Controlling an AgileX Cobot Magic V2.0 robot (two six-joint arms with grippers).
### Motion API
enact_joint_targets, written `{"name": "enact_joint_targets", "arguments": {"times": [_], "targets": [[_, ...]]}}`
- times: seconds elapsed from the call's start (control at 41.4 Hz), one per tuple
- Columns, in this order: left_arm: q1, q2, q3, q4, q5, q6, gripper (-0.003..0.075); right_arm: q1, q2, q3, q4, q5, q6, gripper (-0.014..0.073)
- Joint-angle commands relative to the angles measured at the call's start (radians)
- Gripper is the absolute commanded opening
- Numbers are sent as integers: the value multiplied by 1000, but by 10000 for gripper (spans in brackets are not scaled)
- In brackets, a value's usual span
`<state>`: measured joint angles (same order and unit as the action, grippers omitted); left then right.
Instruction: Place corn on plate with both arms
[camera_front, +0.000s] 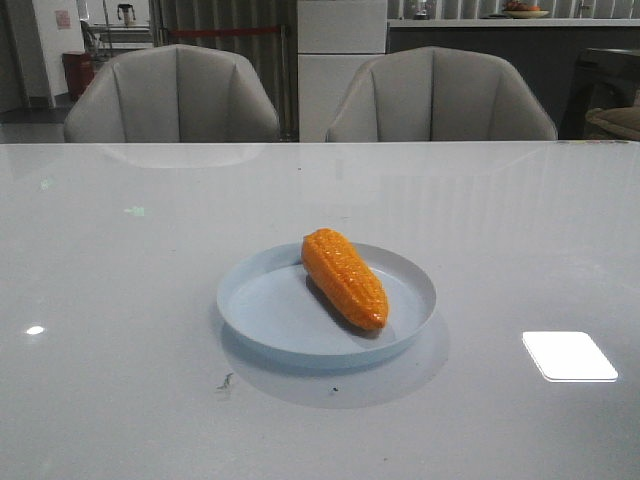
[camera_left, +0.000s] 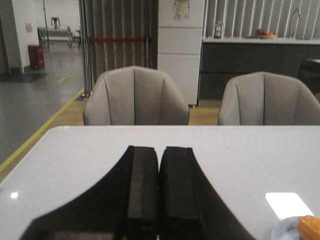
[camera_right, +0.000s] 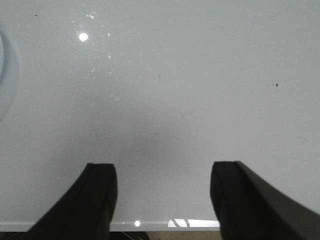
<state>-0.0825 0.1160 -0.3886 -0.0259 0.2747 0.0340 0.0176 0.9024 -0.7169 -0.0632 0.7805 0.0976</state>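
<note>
The orange corn (camera_front: 345, 277) lies on the pale-blue plate (camera_front: 262, 310) in the middle of the white table, its thick end toward the chairs. A bit of the corn (camera_left: 310, 227) and of the plate rim (camera_left: 282, 231) shows in the left wrist view. My left gripper (camera_left: 160, 150) is shut and empty, held above the table to the left of the plate. My right gripper (camera_right: 162, 170) is open and empty over bare table near the front edge. The plate's edge (camera_right: 2, 50) just shows in the right wrist view. Neither gripper shows in the front view.
Two grey chairs (camera_front: 172, 95) (camera_front: 440, 95) stand behind the table's far edge. A bright window reflection (camera_front: 568, 355) lies on the table right of the plate. The table's front edge (camera_right: 165, 224) shows in the right wrist view.
</note>
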Motion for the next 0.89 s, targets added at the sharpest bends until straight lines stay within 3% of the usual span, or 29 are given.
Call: {"name": "enact_joint_targets", "arguments": {"times": [0.0, 0.29, 0.434, 0.652, 0.796, 0.869], "targets": [[0, -61, -4, -5, -87, -9, 92, -6, -14, -31, -6, -47, -1, 507], [0, -139, 118, -49, -49, -9, 92, -6, -12, -31, -6, -46, -1, 507], [0, -139, 189, -80, -207, -9, 92, -6, -11, -31, -6, -46, -1, 507], [0, -139, 281, -373, -415, -13, 92, -6, -11, -31, -6, -46, -1, 507], [0, -139, 294, -350, -423, -6, 92, -6, -11, -31, -6, -46, -1, 507], [0, -139, 294, -270, -427, -4, 92, -6, -11, -31, -6, -46, -1, 507]]}}
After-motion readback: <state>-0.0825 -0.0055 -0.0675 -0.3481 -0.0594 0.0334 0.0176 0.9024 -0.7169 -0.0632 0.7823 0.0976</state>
